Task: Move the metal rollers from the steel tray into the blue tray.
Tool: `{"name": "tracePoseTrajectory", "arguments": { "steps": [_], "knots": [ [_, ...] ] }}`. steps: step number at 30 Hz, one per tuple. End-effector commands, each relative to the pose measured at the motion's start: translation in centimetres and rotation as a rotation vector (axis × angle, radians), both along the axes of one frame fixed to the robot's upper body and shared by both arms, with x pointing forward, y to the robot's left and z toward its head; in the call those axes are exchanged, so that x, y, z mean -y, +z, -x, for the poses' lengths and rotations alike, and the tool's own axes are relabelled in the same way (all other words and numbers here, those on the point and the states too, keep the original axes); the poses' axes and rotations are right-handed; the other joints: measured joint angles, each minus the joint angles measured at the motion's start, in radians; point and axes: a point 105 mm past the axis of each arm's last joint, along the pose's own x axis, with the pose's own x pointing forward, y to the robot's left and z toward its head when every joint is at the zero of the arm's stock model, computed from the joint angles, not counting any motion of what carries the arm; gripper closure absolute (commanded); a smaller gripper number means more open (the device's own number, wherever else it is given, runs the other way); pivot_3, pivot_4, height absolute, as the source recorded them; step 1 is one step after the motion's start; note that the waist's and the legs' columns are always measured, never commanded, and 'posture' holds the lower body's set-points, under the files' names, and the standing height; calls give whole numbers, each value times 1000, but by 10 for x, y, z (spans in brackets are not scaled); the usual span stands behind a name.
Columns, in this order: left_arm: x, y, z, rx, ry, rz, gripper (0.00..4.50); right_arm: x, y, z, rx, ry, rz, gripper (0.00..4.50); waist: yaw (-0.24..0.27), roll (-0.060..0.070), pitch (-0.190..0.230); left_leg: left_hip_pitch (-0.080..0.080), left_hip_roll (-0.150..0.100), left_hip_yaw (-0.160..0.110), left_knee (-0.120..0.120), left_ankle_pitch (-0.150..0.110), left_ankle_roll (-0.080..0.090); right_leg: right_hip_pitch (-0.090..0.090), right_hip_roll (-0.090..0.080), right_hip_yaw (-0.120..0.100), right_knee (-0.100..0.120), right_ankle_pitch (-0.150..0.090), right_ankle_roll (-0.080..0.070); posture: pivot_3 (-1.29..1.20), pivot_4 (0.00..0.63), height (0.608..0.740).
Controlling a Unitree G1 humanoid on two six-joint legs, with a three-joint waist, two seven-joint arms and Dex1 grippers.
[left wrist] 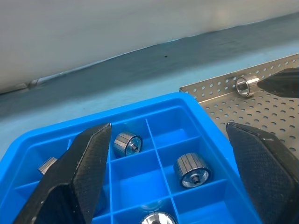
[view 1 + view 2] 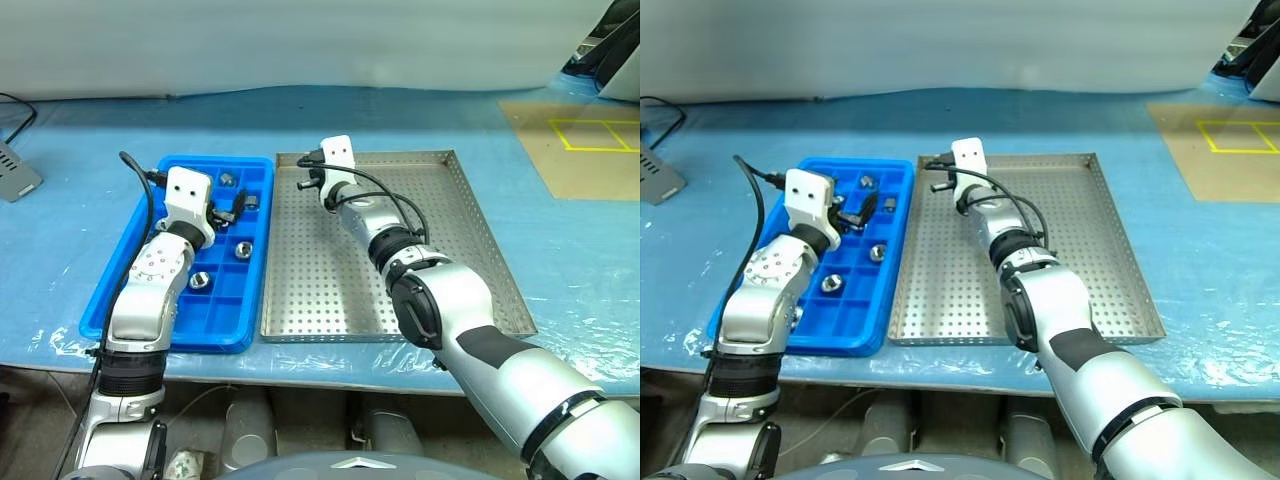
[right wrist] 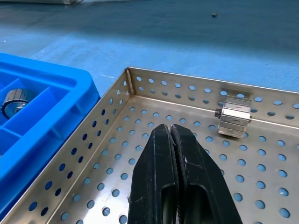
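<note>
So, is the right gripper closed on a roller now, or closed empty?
Closed empty. The right gripper has its two black fingers pressed together with nothing between them, and one roller lies apart from it by the steel tray's rim.

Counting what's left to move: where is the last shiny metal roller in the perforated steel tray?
The shiny metal roller lies against the perforated steel tray's far rim, near its blue-tray corner, just beyond the shut right pincer.
</note>
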Motion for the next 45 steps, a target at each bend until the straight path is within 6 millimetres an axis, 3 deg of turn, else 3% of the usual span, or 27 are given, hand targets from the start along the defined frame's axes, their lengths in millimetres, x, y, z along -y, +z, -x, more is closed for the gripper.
{"name": "tracePoseTrajectory", "arguments": {
  "steps": [1,7,11,13,18,30,36,45],
  "knots": [
    [2,10,-3,40,-2,-9,355,0,24,-4,76,1,-34,3892,0,0,0,0,0,0,0,0,0,0,0,0,0,0,0,272,150,740],
    [3,11,-7,40,-4,-6,355,5,22,-6,81,-27,18,1918,-2,0,0,0,0,0,0,0,0,0,0,0,0,0,0,269,150,740],
    [6,13,-7,49,-6,-1,355,6,13,-4,64,-19,32,1918,-2,0,0,0,0,0,0,0,0,0,0,0,0,0,0,287,150,740],
    [4,12,-6,54,4,-6,355,7,13,-4,72,-4,10,1588,-2,0,0,0,0,0,0,0,0,0,0,0,0,0,0,290,150,740],
    [3,10,-7,56,13,4,355,13,13,-6,63,-42,30,38,-1,0,0,-1,0,0,0,0,0,0,0,0,0,0,0,287,150,740],
    [9,20,-18,90,-11,4,355,26,16,-10,54,-85,16,38,-3,0,0,-1,0,0,-1,0,0,-1,0,0,0,0,0,240,150,740],
    [15,20,-23,92,-40,8,355,31,27,-12,83,-83,-20,38,-5,0,0,-1,0,0,-1,0,0,-1,0,0,-1,0,0,202,150,740],
    [25,25,-32,104,-82,7,355,38,14,-11,59,-106,4,38,-11,0,0,-1,0,0,-1,0,0,-2,0,0,-1,0,0,162,150,740]
  ]
}}
